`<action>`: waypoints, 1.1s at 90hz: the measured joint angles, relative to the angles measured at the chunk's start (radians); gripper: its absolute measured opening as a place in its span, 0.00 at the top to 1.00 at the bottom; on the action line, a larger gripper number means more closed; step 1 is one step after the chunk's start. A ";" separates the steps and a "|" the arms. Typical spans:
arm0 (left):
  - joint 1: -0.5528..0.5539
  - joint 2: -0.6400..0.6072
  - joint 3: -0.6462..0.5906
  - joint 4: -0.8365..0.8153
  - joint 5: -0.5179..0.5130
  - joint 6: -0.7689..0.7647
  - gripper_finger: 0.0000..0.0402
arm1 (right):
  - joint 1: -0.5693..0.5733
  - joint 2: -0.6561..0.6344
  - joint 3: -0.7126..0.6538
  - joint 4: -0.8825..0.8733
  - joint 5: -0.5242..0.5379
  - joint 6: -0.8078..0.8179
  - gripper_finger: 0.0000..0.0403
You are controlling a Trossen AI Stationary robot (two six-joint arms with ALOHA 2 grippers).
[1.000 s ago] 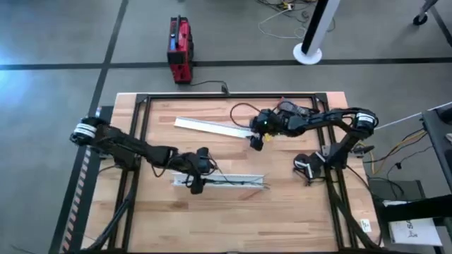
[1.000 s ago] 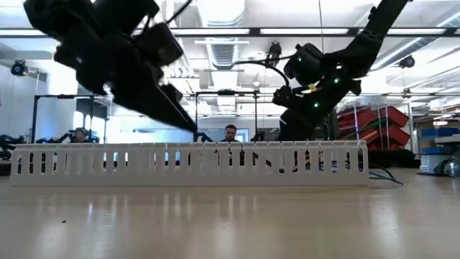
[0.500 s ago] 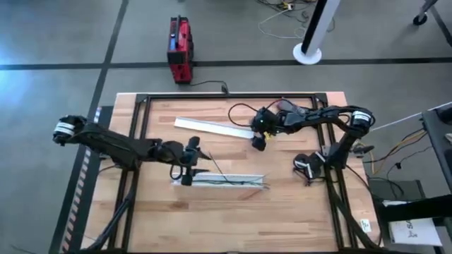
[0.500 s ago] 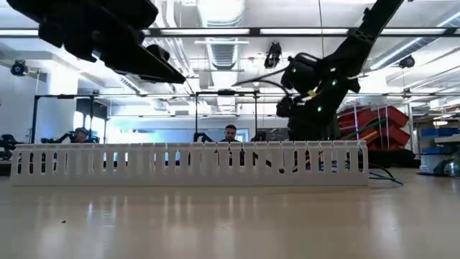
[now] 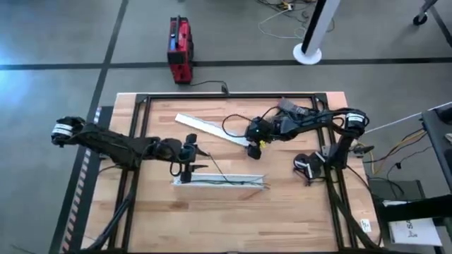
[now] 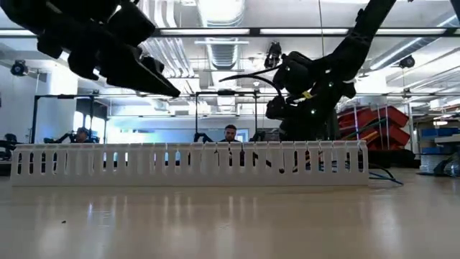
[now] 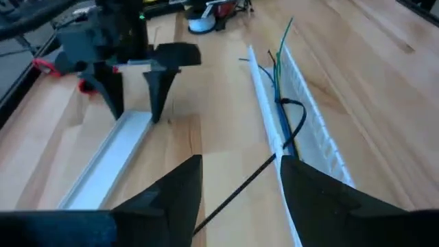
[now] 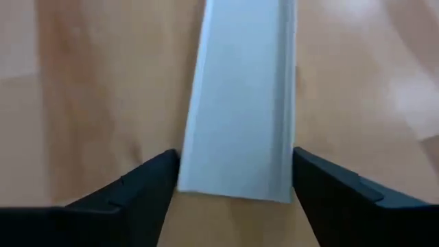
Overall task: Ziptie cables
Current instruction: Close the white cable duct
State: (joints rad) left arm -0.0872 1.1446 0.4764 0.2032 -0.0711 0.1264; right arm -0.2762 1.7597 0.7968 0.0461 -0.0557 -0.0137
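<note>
The cables (image 7: 278, 82), thin green, blue and dark wires, lie inside the white slotted channel (image 5: 220, 181) near the table's front. The black ziptie (image 7: 291, 127) loops around them, and its straight tail (image 7: 233, 192) runs back between the fingers of my left gripper (image 7: 240, 199). That gripper hovers open above the channel's left end (image 5: 182, 168), and I see no contact with the tail. My right gripper (image 5: 256, 144) stands at the right end of a flat white cover strip (image 5: 212, 128), which lies on the table behind the channel. My right gripper has the white strip's right end (image 8: 236, 171) between its two fingers, one on each long edge. The fingers (image 7: 156, 96) point down from above and lie across the strip. The strip lies flat on the table.
A black metal frame (image 5: 226, 97) runs around the work area. A thick black cord (image 5: 236, 121) curls beside my right arm. A red box (image 5: 179, 48) stands on the floor beyond the table. People sit far off in the room (image 6: 230, 133).
My left gripper has risen off the channel and drawn back toward the table's left edge, leaving the ziptie's tail free. My right gripper has shifted toward the near-left, and the white strip's right end has swung toward the near edge while its left end stayed.
</note>
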 joint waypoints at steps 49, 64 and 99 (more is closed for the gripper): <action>-0.001 -0.001 -0.008 -0.011 0.005 -0.004 0.61 | 0.257 -0.026 -0.007 -0.032 0.195 0.189 0.42; -0.001 -0.001 -0.008 -0.011 0.005 0.007 0.63 | 0.254 -0.034 -0.009 -0.033 0.188 0.155 0.44; -0.001 -0.001 -0.008 0.004 0.004 -0.003 0.63 | 0.204 -0.022 -0.011 0.107 0.189 0.055 0.26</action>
State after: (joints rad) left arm -0.0879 1.1439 0.4683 0.2071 -0.0669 0.1237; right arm -0.0725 1.7379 0.7855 0.1533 0.1328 0.0414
